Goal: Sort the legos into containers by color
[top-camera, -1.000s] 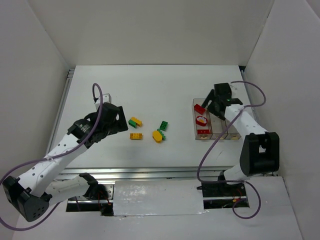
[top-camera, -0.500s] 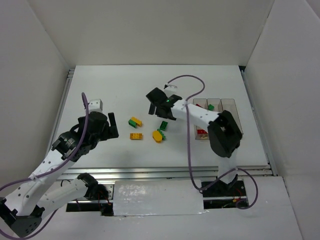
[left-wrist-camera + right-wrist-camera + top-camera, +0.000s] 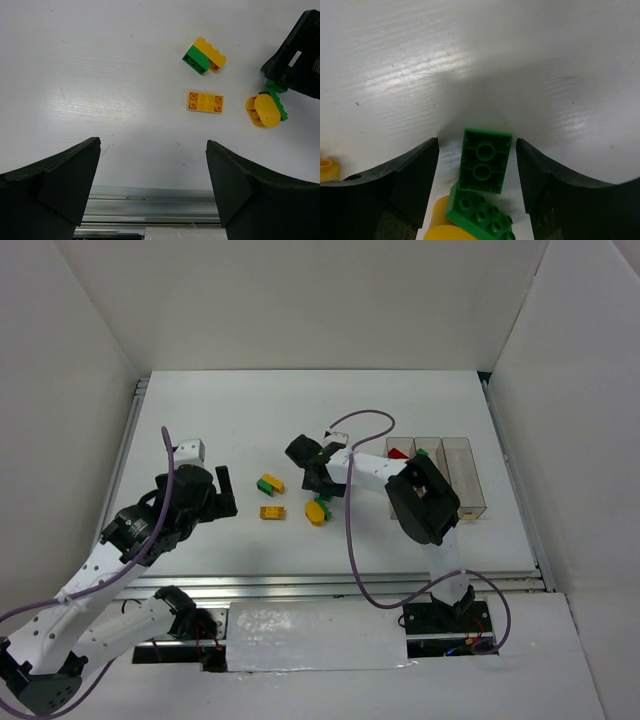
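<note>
My right gripper (image 3: 319, 483) is open and low over the table, its fingers on either side of an upside-down green brick (image 3: 485, 160) without touching it. A second green brick (image 3: 480, 215) lies on a yellow round piece (image 3: 440, 232) just below. In the left wrist view I see a flat yellow brick (image 3: 205, 102), a joined green and yellow pair (image 3: 204, 56) and the yellow round piece (image 3: 264, 111). My left gripper (image 3: 227, 491) is open and empty, left of these bricks. The clear containers (image 3: 470, 475) hold red bricks (image 3: 398, 453) and a green brick (image 3: 422, 452); the right arm hides part of them.
A metal rail (image 3: 165, 205) runs along the table's near edge, just below the left gripper. White walls enclose the table on the left, back and right. The right arm's cable (image 3: 350, 530) loops over the table near the bricks.
My right gripper has left the containers, swung left across the table and come down around the green brick. My left gripper moved slightly to the left.
</note>
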`<act>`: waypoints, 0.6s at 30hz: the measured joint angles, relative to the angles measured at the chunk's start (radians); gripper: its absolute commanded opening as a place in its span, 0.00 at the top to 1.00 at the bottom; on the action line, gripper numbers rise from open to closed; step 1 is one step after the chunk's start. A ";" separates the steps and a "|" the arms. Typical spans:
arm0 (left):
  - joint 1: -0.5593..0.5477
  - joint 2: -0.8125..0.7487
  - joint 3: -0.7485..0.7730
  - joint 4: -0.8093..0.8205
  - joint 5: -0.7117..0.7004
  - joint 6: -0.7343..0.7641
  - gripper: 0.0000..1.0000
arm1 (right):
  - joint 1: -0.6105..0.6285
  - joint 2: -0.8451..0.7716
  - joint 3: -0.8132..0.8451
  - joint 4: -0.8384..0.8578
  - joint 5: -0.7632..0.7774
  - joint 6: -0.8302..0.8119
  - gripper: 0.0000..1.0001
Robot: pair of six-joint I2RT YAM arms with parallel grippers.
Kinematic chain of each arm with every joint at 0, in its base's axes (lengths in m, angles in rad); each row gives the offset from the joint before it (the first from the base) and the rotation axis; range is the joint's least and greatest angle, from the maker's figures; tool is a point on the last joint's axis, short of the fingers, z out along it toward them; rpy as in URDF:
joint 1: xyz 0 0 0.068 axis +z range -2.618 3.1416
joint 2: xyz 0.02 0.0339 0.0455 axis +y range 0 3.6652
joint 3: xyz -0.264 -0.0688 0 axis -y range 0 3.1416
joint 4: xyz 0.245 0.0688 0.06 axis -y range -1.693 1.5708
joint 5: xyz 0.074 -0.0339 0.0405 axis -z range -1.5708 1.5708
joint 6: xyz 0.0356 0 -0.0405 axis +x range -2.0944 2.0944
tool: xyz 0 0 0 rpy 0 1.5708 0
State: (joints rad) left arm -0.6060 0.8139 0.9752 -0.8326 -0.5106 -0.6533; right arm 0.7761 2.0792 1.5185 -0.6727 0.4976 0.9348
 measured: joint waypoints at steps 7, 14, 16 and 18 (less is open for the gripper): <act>0.000 -0.016 0.000 0.004 0.003 0.002 0.01 | -0.006 -0.021 -0.066 0.045 -0.012 0.014 0.62; 0.000 -0.008 0.000 0.005 0.016 0.021 0.00 | -0.052 -0.023 -0.058 0.047 -0.021 -0.013 1.00; -0.001 -0.008 0.000 0.008 0.018 0.021 0.01 | -0.100 -0.031 -0.050 0.051 -0.021 -0.045 1.00; -0.002 -0.008 0.000 0.010 0.018 0.022 0.00 | -0.167 -0.064 -0.057 0.055 -0.031 -0.092 1.00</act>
State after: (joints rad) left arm -0.6079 0.8055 0.9749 -0.8223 -0.4927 -0.6315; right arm 0.6090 2.0148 1.4616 -0.6178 0.4667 0.8433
